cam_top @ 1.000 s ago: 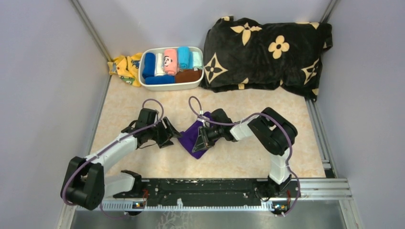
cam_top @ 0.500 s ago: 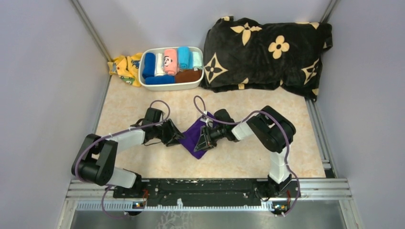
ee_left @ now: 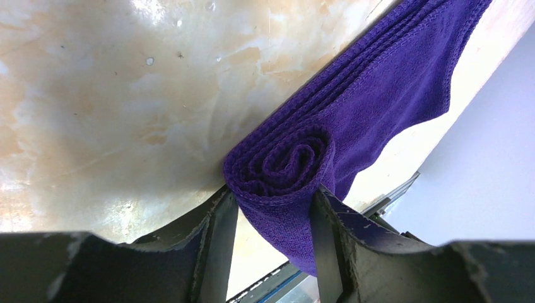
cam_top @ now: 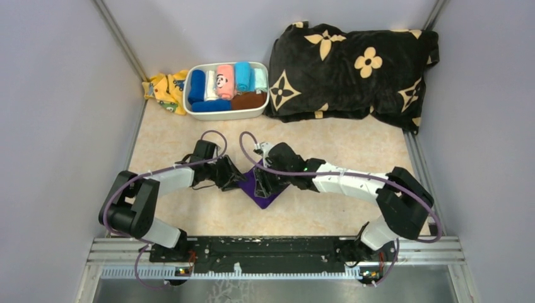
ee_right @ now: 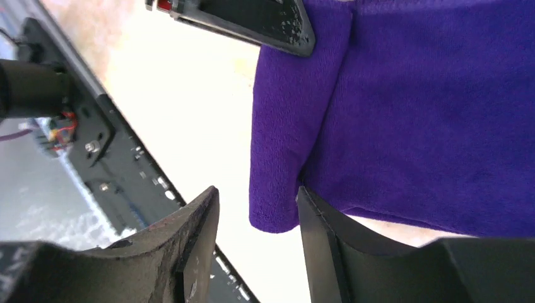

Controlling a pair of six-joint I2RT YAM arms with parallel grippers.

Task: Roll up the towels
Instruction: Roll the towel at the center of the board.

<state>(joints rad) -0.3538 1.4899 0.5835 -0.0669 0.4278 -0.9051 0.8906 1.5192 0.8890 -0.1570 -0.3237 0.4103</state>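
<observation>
We see the deep purple soft towel (ee_right: 429,113) lying on the pale table (ee_right: 189,126), its left edge rolled thick. The roll's end sits between the spread dark fingers of the left gripper, and the left gripper's black flat finger (ee_right: 252,22) touches the roll above.

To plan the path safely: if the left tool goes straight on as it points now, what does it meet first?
The rolled end of the purple towel, which sits between its fingers.
</observation>
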